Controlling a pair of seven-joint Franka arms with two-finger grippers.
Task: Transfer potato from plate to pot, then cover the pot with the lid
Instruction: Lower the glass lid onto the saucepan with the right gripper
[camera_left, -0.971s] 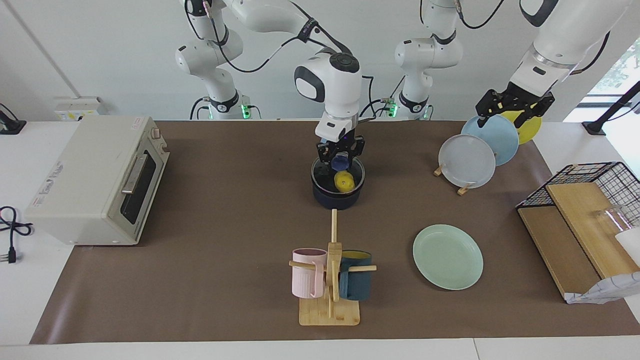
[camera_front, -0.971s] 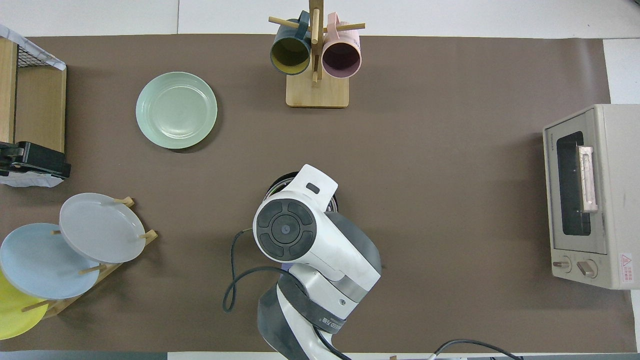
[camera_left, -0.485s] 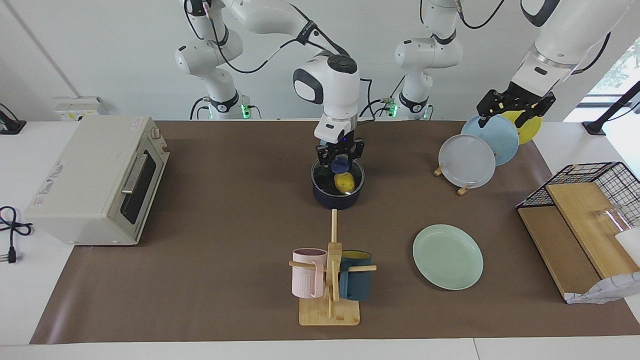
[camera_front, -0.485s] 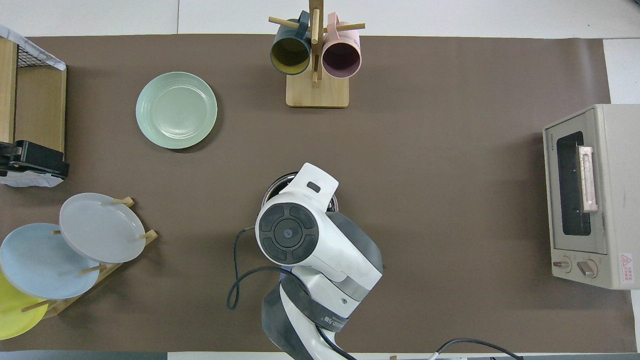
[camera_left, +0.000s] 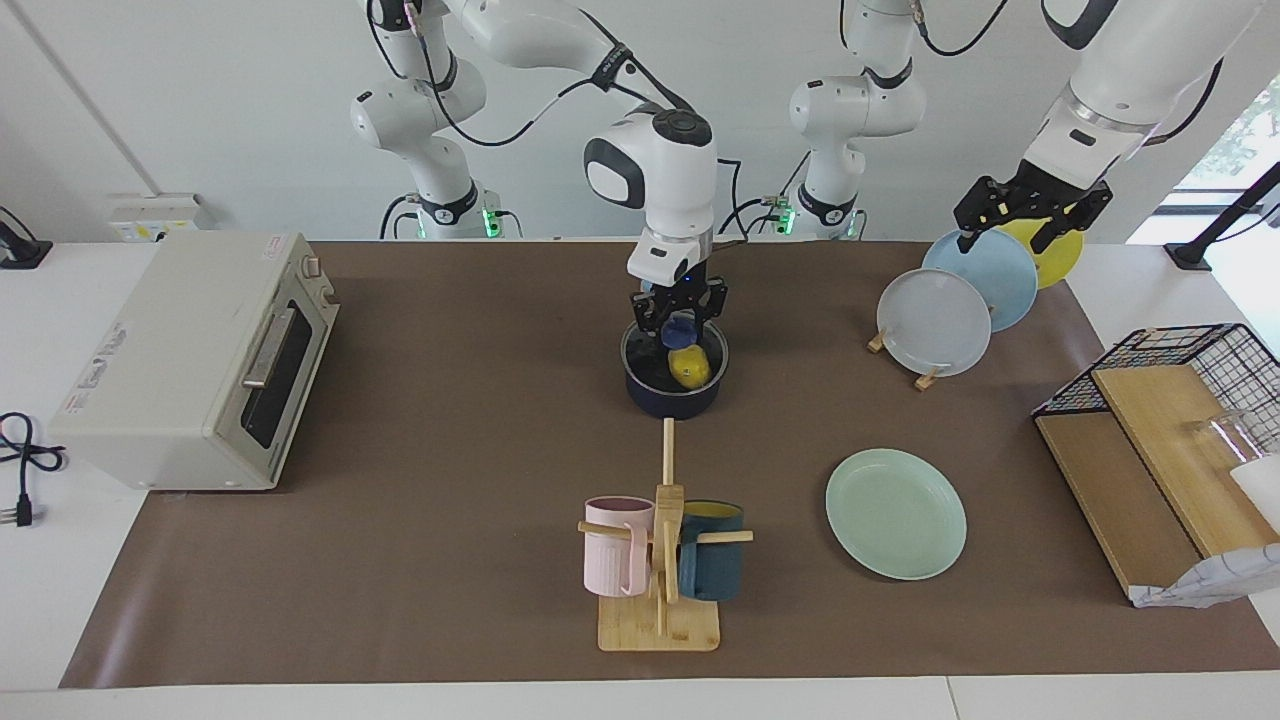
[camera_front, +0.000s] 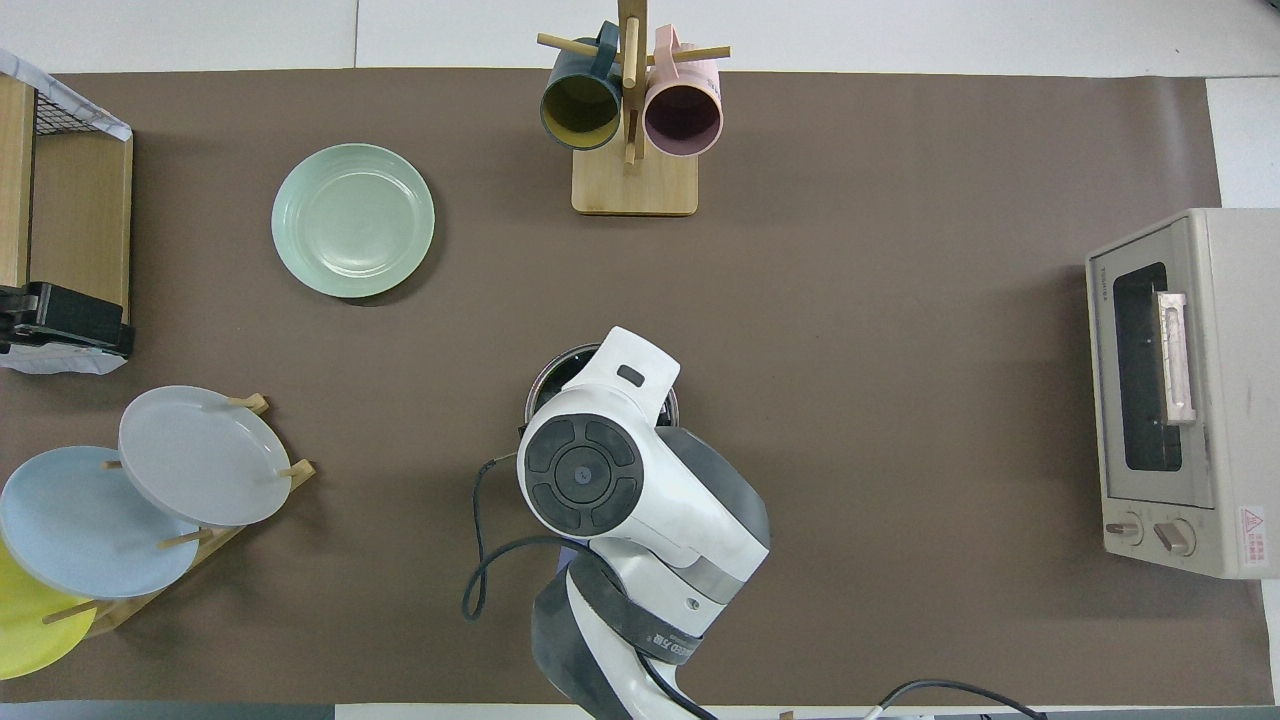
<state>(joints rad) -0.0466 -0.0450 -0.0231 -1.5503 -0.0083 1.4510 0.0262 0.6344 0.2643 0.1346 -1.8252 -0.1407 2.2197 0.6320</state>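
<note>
The navy pot (camera_left: 672, 402) stands mid-table, and only its rim (camera_front: 545, 372) shows in the overhead view under my right arm. The glass lid (camera_left: 648, 358) lies on the pot with its blue knob (camera_left: 680, 328) up. The yellow potato (camera_left: 689, 367) shows through the glass, inside the pot. My right gripper (camera_left: 679, 312) holds the knob, with one finger to each side. The mint-green plate (camera_left: 895, 512) (camera_front: 352, 220) lies bare, farther from the robots, toward the left arm's end. My left gripper (camera_left: 1010, 232) waits open and empty over the plate rack.
A rack of upright grey, light blue and yellow plates (camera_left: 935, 320) stands at the left arm's end. A wooden mug tree (camera_left: 660, 560) with a pink and a dark blue mug stands farther out than the pot. A toaster oven (camera_left: 190, 360) is at the right arm's end. A wire basket with boards (camera_left: 1160, 400) stands beside the plate.
My right arm has shifted slightly sideways over the pot. The lid has settled flat on the rim. The left gripper has hardly moved.
</note>
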